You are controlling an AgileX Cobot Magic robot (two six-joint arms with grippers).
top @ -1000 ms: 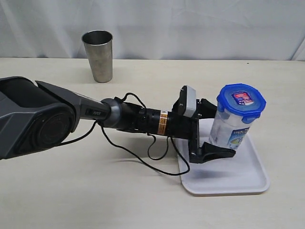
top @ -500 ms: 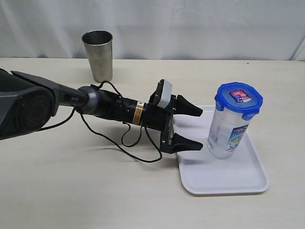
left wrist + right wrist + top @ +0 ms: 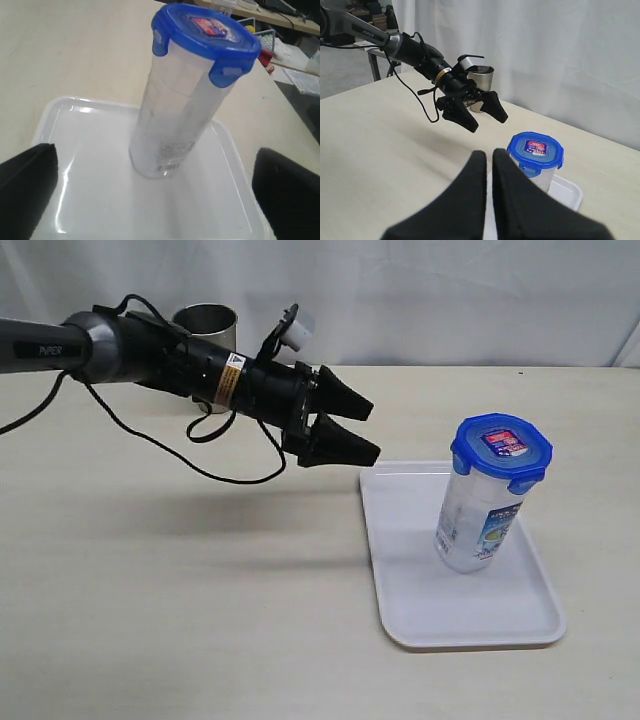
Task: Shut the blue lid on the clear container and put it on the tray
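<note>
The clear container stands upright on the white tray, with the blue lid sitting on its top and the flaps down. My left gripper hangs open in the air, left of the tray and well apart from the container. In the left wrist view the container and lid stand ahead on the tray, and nothing lies between the black fingers. My right gripper is shut and empty, above the table well away from the lid.
A tapered steel cup stands at the back left of the table, partly hidden behind the left arm and its loose black cable. A white curtain closes off the far side.
The open left gripper has drawn back from beside the container, rising and moving left off the tray. The container with its lid stays standing on the tray.
</note>
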